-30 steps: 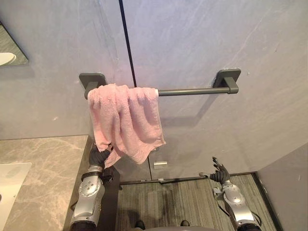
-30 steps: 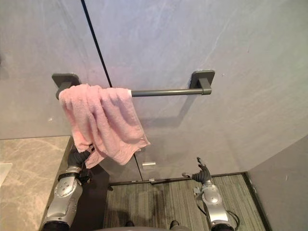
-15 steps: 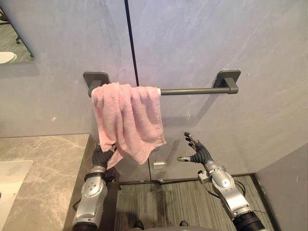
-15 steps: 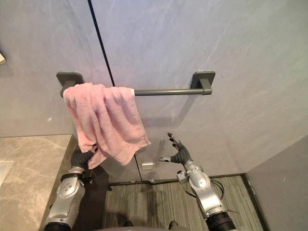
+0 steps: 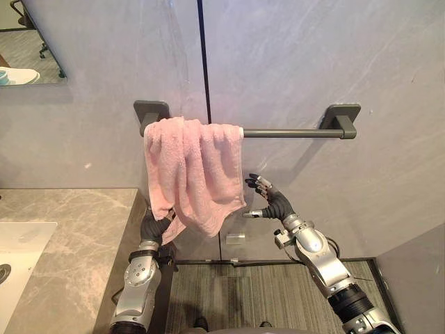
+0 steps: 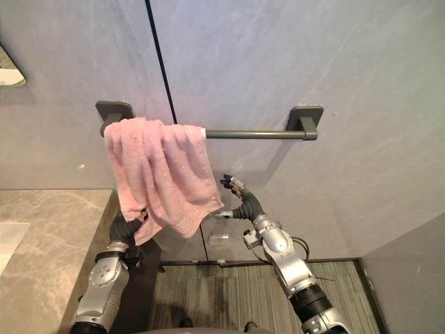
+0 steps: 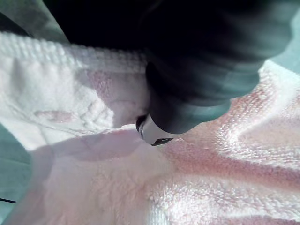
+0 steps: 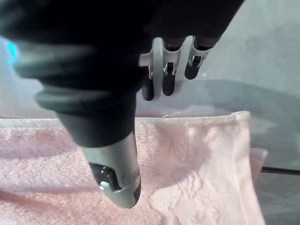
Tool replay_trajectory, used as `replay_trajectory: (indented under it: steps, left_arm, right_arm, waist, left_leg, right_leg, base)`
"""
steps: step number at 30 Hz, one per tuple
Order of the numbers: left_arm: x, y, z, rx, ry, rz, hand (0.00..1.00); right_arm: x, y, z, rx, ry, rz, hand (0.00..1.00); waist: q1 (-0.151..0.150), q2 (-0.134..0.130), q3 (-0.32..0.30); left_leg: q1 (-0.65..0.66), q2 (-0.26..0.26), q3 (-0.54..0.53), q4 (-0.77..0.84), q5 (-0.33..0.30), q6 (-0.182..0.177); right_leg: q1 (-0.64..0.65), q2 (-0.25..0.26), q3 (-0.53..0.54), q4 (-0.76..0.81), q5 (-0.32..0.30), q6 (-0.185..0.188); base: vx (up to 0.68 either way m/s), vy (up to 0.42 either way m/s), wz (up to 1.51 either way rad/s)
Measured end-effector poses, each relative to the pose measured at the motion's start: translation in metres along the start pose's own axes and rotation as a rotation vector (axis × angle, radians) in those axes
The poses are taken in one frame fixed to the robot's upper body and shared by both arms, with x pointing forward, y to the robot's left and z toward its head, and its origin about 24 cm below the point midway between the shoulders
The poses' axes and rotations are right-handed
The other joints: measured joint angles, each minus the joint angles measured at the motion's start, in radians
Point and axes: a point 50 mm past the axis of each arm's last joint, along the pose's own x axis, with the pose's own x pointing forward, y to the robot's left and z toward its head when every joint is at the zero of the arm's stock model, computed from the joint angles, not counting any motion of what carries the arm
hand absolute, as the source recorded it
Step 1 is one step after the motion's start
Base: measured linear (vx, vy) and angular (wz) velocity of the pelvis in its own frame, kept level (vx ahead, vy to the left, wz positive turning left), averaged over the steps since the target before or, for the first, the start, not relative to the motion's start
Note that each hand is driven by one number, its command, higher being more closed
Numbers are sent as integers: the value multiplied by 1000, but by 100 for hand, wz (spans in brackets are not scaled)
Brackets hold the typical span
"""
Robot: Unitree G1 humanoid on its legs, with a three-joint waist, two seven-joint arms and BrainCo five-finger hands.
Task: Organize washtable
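Observation:
A pink towel [image 5: 191,167] hangs bunched over the left end of a dark grey wall bar [image 5: 292,131]. My left hand [image 5: 154,226] reaches up under the towel's lower left corner, its fingers curled into the cloth. In the left wrist view its thumb [image 7: 154,133] presses into the pink towel [image 7: 225,140]. My right hand [image 5: 272,202] is open with fingers spread, right beside the towel's lower right edge. In the right wrist view its straight fingers [image 8: 164,75] point past the towel's hem [image 8: 197,159] toward the wall.
A beige marble counter [image 5: 69,236] with a white sink [image 5: 17,250] lies at the lower left, below a mirror [image 5: 31,66]. A small wall plate [image 5: 235,239] sits under the towel. Striped carpet [image 5: 243,292] covers the floor, and a grey partition [image 5: 417,278] stands at the lower right.
My right hand has risen from near the floor to the towel's right edge. The left hand stays at the towel's lower corner. The camera has shifted.

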Motion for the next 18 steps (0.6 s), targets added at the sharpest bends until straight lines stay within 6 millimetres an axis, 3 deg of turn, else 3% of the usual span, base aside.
replay_trajectory:
  steps: [15, 16, 18]
  left_arm:
    - [0, 0, 0, -16, -1, -1, 100]
    - [0, 0, 0, -22, 0, -1, 100]
    - [1, -1, 1, -33, -4, -3, 100]
  right_arm:
    - [23, 14, 8, 11, -18, 49, 0]
    - [24, 16, 8, 9, -14, 57, 100]
    - [26, 17, 9, 8, -19, 64, 100]
  waist:
    - [6, -20, -1]
    - [6, -21, -1]
    - [9, -22, -1]
  left_leg:
    - [-17, 0, -13, 0, 4, 0]
    - [-19, 0, -13, 0, 4, 0]
    - [-25, 0, -21, -1, 5, 0]
  right_leg:
    - [-2, 0, -10, -1, -2, -2]
    - [-2, 1, -10, -1, -2, -2]
    - [-5, 0, -14, -2, -5, -1]
  base:
    - [-6, -1, 2]
    - [-32, -4, 4]
    - [-15, -5, 8]
